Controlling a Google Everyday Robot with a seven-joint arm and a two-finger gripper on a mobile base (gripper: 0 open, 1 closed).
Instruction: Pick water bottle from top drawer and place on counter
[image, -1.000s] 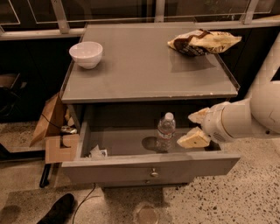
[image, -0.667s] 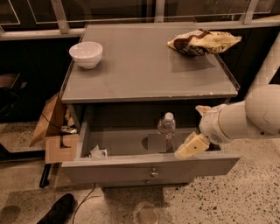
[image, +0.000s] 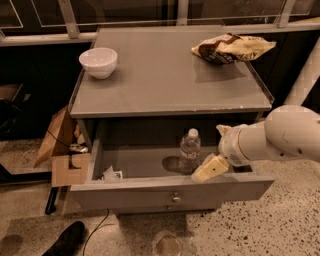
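Note:
The water bottle (image: 189, 150) stands upright in the open top drawer (image: 170, 192), right of its middle. It is clear with a white cap. My gripper (image: 206, 153) is just to the right of the bottle, inside the drawer opening. It is open, with one cream finger (image: 209, 169) low beside the bottle's base and the other (image: 223, 130) higher, near cap height. It holds nothing. The grey counter (image: 165, 80) lies above the drawer.
A white bowl (image: 98, 61) sits at the counter's back left and a chip bag (image: 231, 49) at its back right. Crumpled paper (image: 111, 174) lies in the drawer's left front corner. A cardboard box (image: 62, 150) stands on the floor to the left, with a dark shoe (image: 65, 240) in front.
My lower finger has dropped down and left, closer to the bottle's base. The bottle has not moved.

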